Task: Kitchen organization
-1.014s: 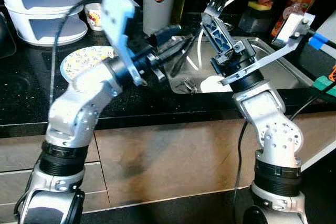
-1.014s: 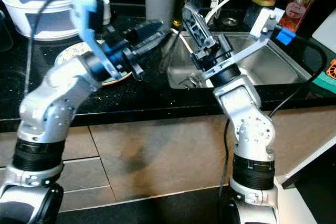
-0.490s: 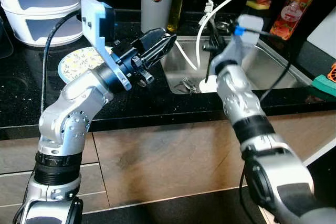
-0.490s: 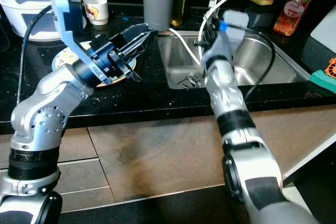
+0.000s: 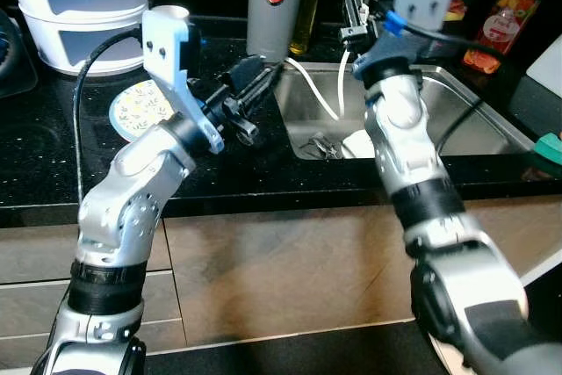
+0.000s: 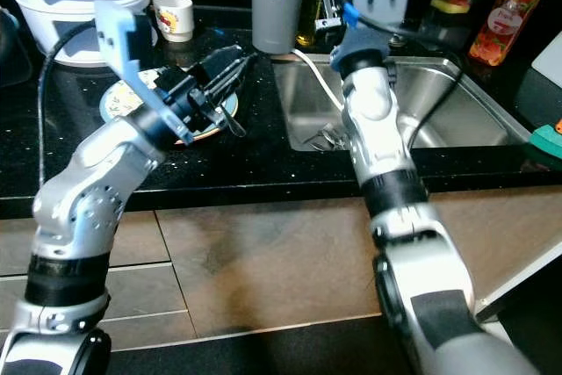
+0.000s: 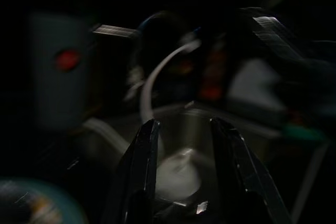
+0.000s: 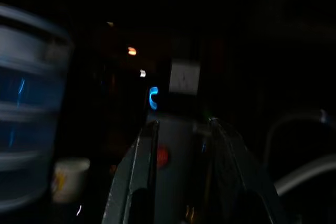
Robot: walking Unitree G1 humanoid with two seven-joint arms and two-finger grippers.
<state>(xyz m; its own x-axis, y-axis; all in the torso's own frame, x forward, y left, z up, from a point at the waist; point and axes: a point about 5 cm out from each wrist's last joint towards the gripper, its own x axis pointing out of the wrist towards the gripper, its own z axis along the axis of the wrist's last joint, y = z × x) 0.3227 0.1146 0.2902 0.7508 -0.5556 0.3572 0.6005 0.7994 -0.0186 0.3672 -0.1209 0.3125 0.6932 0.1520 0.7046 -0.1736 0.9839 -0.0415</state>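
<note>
Steel sink (image 5: 457, 98), one patterned plate (image 5: 140, 104), one cup (image 6: 176, 18)

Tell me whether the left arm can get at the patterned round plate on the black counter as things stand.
Probably yes. The patterned round plate lies flat on the black counter to the left of the left gripper, whose fingers stand apart and hold nothing. Nothing lies between them.

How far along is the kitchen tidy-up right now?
Nothing looks finished yet. The patterned plate sits on the black counter, and utensils and a white dish lie in the sink. The left gripper is open over the counter near the sink's edge; the right gripper is raised, holding nothing.
</note>
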